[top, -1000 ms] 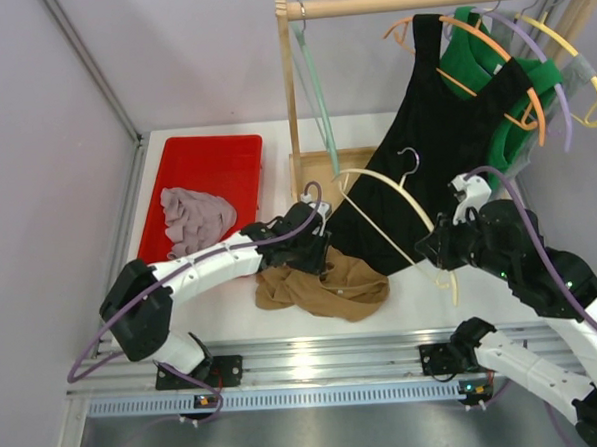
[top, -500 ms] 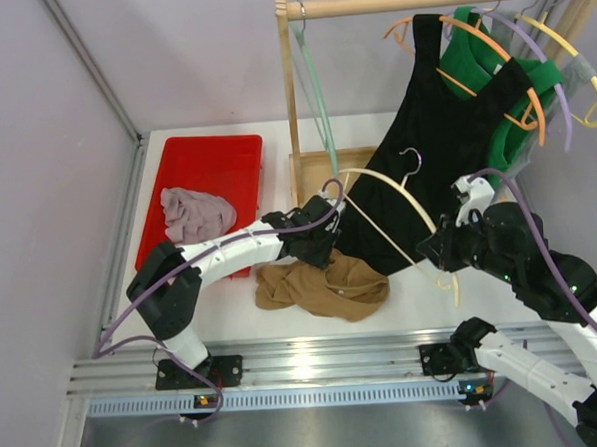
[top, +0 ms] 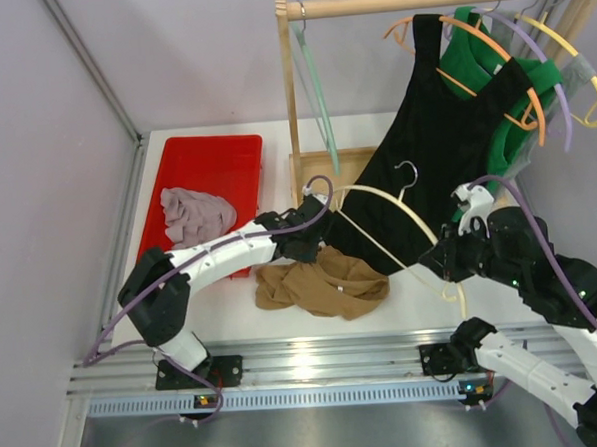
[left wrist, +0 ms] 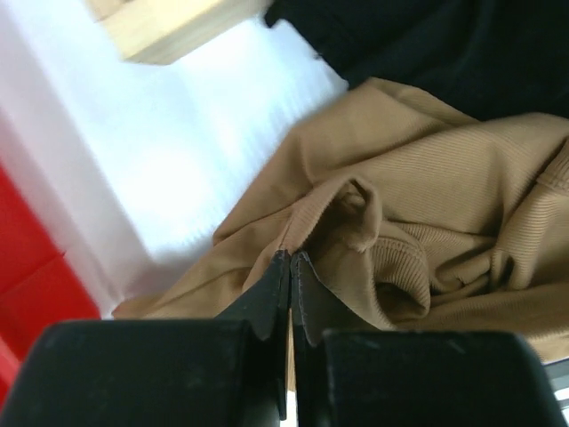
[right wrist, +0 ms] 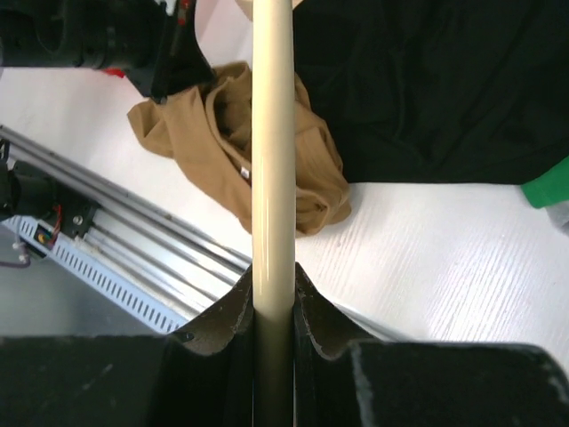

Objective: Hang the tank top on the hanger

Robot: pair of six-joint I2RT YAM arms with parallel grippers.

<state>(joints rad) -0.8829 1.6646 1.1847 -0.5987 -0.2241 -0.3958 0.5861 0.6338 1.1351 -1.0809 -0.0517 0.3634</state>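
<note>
The tan-brown tank top (top: 322, 287) lies crumpled on the white table near the front edge. My left gripper (top: 315, 253) is at its far edge, shut on a raised fold of the fabric; in the left wrist view the fingertips (left wrist: 291, 260) meet on that fold of the tank top (left wrist: 427, 196). My right gripper (top: 446, 263) is shut on one arm of the cream-white hanger (top: 398, 203), which it holds in the air over the black garment, metal hook up. In the right wrist view the hanger (right wrist: 272, 133) runs straight up between the right gripper's fingers (right wrist: 272, 277), and the tank top (right wrist: 222, 133) lies beyond.
A red tray (top: 210, 153) at the left holds a mauve-grey cloth (top: 193, 214). A wooden rack (top: 291, 84) stands behind, its base (top: 321, 167) on the table. A black garment (top: 445, 146), a green one (top: 501, 73) and coloured hangers hang from it, the black hem reaching the tank top.
My left gripper was open above the tank top's far edge; it has come down and shut on the fabric. The right arm and hanger have shifted slightly toward the near edge.
</note>
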